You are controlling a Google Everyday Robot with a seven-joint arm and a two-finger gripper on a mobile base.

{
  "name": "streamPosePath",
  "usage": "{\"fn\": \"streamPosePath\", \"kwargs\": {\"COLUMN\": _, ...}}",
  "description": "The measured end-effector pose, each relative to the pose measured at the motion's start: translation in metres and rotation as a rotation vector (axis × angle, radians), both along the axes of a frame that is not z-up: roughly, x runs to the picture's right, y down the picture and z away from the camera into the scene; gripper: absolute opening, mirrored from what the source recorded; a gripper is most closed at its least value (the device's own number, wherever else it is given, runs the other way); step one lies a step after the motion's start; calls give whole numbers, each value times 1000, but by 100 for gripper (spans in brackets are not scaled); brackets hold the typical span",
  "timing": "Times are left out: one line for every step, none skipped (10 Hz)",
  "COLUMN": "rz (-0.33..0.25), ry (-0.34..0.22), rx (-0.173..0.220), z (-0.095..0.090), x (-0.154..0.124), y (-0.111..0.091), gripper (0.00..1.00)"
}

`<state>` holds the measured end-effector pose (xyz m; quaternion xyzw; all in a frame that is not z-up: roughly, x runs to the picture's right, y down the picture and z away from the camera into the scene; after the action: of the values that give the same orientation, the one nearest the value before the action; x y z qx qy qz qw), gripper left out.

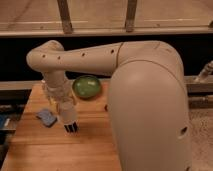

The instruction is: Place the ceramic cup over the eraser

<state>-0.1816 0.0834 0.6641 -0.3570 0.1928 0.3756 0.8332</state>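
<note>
From the one camera view, I see the arm (95, 55) reaching across from the right and bending down over the left half of the wooden bench (90, 142). The end effector (71, 128) points straight down, its dark tips well above the bench surface. It is clenched, and the pale shape at its lower end looks to me like the gripper's own housing, though I cannot separate cup from wrist housing with certainty. I cannot pick out the eraser; I judge it may sit further right, mostly hidden behind the arm, which is where the cup has to go down. A blue-grey pad (46, 118) lies just to the left of the end effector, and a green bowl (87, 86) sits behind it, near the bench's far edge.
</note>
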Motion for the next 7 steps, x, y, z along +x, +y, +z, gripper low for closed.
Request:
{"fn": "streamPosePath", "kwargs": {"rz": 0, "ry": 1, "rx": -9, "z": 3, "x": 0, "y": 3, "gripper": 0}}
{"fn": "streamPosePath", "kwargs": {"rz": 0, "ry": 3, "rx": -20, "z": 7, "x": -1, "y": 6, "gripper": 0}}
{"fn": "streamPosePath", "kwargs": {"rz": 1, "ry": 6, "rx": -31, "z": 10, "x": 0, "y": 8, "gripper": 0}}
{"fn": "streamPosePath", "kwargs": {"rz": 3, "ry": 10, "rx": -40, "z": 14, "x": 1, "y": 9, "gripper": 0}}
{"fn": "streamPosePath", "kwargs": {"rz": 5, "ry": 10, "rx": -48, "z": 18, "x": 1, "y": 11, "gripper": 0}}
{"fn": "streamPosePath", "kwargs": {"rz": 0, "ry": 7, "rx": -53, "z": 22, "x": 0, "y": 12, "gripper": 0}}
{"fn": "streamPosePath", "kwargs": {"rz": -2, "ry": 0, "rx": -53, "z": 20, "x": -4, "y": 13, "gripper": 0}}
